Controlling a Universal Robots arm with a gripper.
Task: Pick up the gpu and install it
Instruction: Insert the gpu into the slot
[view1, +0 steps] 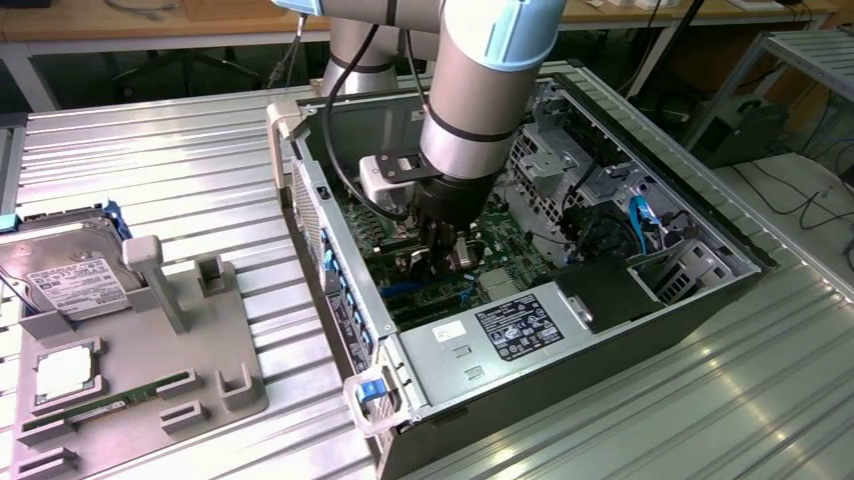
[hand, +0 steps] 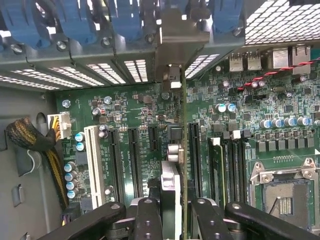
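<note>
Reaching down into the open computer case (view1: 705, 200), the arm is holding its gripper (view1: 447, 250) low over the motherboard (hand: 130, 105). The case is lying on its side on a ribbed metal table (view1: 160, 160). In the wrist view the two black fingers (hand: 147, 220) are standing on either side of the gpu (hand: 183, 150) and are clear of it, as the pincer is opening around the card. The gpu is showing edge-on as a thin upright line. It is standing on the motherboard in the row of long black slots, between a white slot (hand: 92, 165) and the processor socket (hand: 285, 195). Its silver bracket (hand: 175, 45) is sitting against the rear wall of the case, beside a row of blue clips (hand: 75, 20). Whether the card is fully seated in its slot, I cannot tell. A braided cable bundle (hand: 30, 137) is running along the case wall, near the white slot. On the exterior view's left, a grey holder (view1: 200, 350) is resting on the table, well apart from the gripper. It is carrying a silver hard drive (view1: 60, 280) and a narrow green memory stick (view1: 114, 400). Inside the case, the power supply (view1: 514, 330) with its label is lying near the gripper.
</note>
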